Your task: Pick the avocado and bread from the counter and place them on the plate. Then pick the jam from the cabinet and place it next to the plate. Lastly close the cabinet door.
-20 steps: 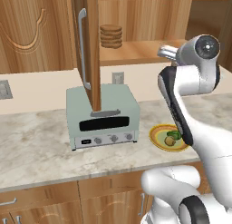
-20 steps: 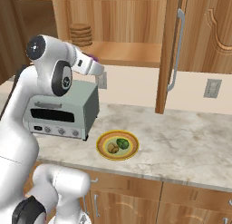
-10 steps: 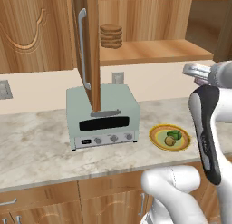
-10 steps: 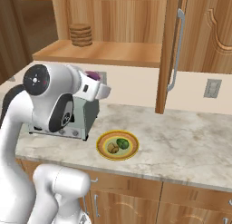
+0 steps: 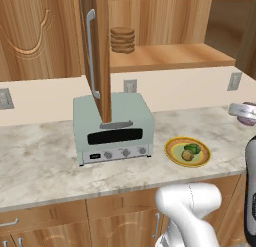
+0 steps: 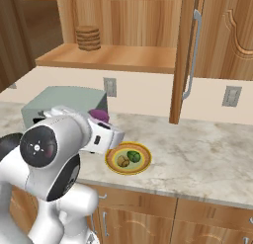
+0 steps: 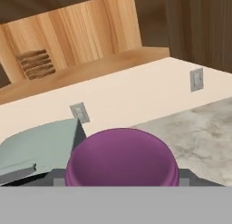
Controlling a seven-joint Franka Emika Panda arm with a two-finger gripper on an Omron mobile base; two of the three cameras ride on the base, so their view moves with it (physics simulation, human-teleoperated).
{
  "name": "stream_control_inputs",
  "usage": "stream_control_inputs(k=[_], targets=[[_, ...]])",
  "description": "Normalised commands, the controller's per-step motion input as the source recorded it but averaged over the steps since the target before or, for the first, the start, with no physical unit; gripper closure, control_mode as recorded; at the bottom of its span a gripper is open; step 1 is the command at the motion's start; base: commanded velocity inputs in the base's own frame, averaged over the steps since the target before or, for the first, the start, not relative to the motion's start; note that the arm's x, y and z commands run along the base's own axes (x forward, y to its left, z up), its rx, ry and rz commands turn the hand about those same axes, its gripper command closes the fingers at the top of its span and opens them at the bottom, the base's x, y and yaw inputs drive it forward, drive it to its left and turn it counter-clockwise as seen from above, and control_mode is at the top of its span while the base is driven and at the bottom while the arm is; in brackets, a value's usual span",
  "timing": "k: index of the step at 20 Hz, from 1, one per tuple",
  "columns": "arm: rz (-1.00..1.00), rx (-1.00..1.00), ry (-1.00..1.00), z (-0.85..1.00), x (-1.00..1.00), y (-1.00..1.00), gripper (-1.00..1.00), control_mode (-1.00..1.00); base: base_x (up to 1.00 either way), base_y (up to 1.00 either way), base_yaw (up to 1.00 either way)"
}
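Lowered since the earlier frame, the tool (image 5: 245, 112) is seen in the left base view right of the plate (image 5: 173, 152). Right base view: jam (image 6: 99, 114) carried left of the plate, above the tabletop (image 6: 197, 154). Hand view: tool clamped on the jam.

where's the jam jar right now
The jam jar is in the gripper, held above the counter.

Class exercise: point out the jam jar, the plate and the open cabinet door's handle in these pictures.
jam jar (image 7: 120, 157), hand view: middle of its purple top.
plate (image 5: 173, 150), left base view: orange rim, left side.
cabinet door handle (image 6: 191, 55), right base view: midway down the silver bar.
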Motion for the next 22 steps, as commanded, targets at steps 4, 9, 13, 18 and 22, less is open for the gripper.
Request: stream_control_inputs(k=[4, 9, 13, 18, 22], targets=[[0.08, 0.0, 0.01, -0.4, -0.52, -0.08, 1.0, -1.0, 0.0, 0.0, 0.0], [0.12, -0.03, 0.02, -0.52, -0.19, -0.03, 1.0, -1.0, 0.0, 0.0, 0.0], [0.12, 0.0, -0.02, -0.52, -0.01, -0.18, 1.0, -1.0, 0.0, 0.0, 0.0], [0.13, 0.0, -0.02, -0.53, 0.0, -0.28, 1.0, -1.0, 0.0, 0.0, 0.0], [0.12, 0.0, -0.02, -0.58, 0.02, -0.02, 1.0, -1.0, 0.0, 0.0, 0.0]])
